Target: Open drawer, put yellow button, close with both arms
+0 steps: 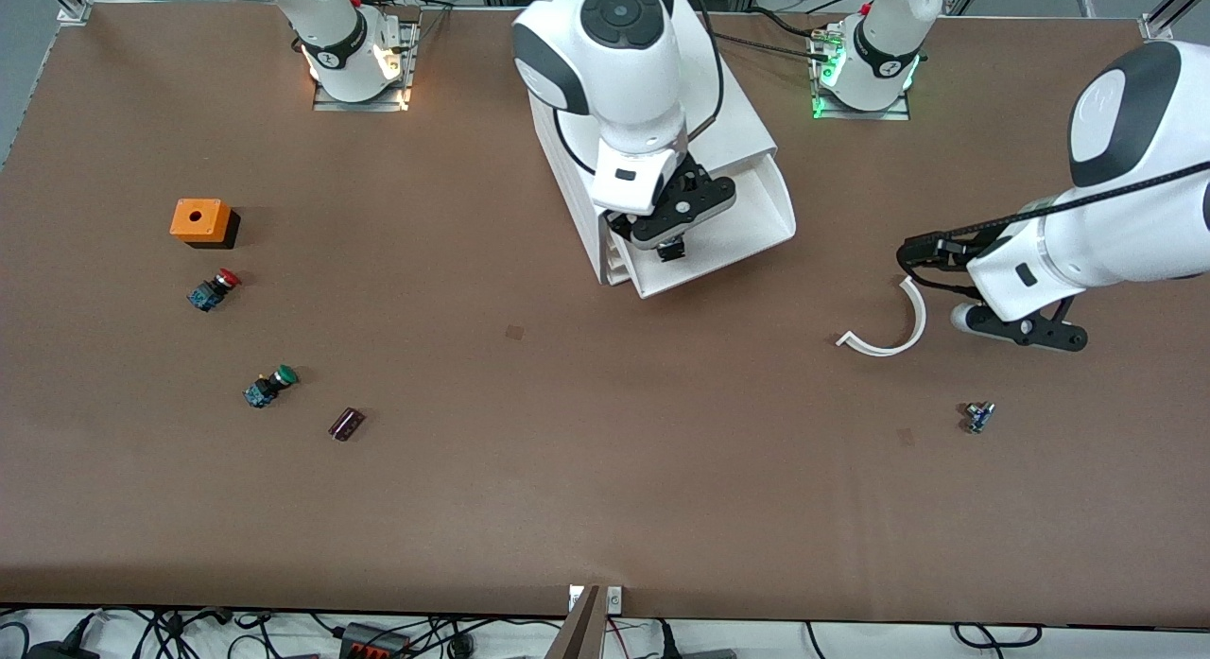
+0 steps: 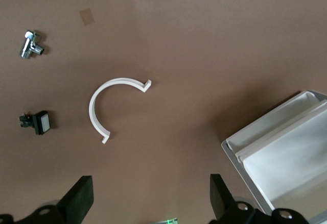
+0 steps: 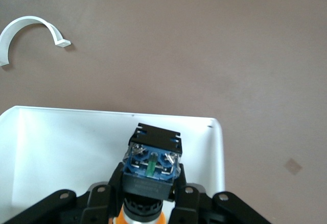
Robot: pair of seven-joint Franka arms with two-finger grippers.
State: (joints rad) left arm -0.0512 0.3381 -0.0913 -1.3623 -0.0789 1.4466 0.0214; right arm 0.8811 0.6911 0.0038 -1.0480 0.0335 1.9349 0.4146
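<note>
The top drawer (image 1: pixel 761 200) of the white cabinet (image 1: pixel 733 120) is pulled open; it also shows in the right wrist view (image 3: pixel 61 147) and the left wrist view (image 2: pixel 286 157). My right gripper (image 1: pixel 671 250) is over the open drawer, shut on the yellow button (image 3: pixel 152 165), whose black-and-blue body points away from the wrist and whose orange cap sits between the fingers. In the right wrist view the gripper (image 3: pixel 152 185) is above the drawer's interior. My left gripper (image 1: pixel 1026 330) is open and empty above the table, with its fingers (image 2: pixel 79 201) wide apart.
A white curved piece (image 1: pixel 898 333) lies on the table by the left gripper. A small metal fitting (image 1: pixel 978 416) lies nearer the front camera. Toward the right arm's end are an orange box (image 1: pixel 200 220), a red-capped switch (image 1: pixel 216 288), a green-capped switch (image 1: pixel 269 387) and a dark block (image 1: pixel 346 424).
</note>
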